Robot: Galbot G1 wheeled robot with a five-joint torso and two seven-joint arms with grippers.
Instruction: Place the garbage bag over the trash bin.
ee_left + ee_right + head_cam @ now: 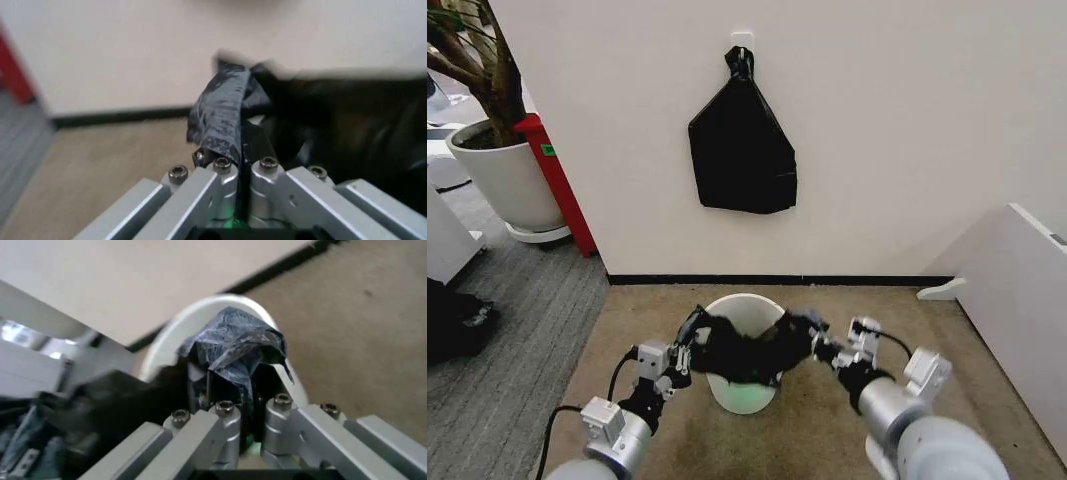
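The cream-white trash bin (745, 392) stands on the tan floor just in front of me. A thin black garbage bag (745, 350) is stretched across its mouth between my two grippers. On the bin's left side my left gripper (689, 345) is shut on one crinkled edge of the garbage bag (223, 120). At the bin's right side my right gripper (819, 342) is shut on the other bunched edge of the garbage bag (235, 352), just above the trash bin's rim (175, 330). The bag hides most of the bin's opening.
A knotted black bag bundle (742, 145) hangs on the wall (907, 120) behind the bin. A large white plant pot (507, 180) and a red post (557, 180) stand at the far left, a white panel (1022, 300) at the right. Grey carpet lies to the left.
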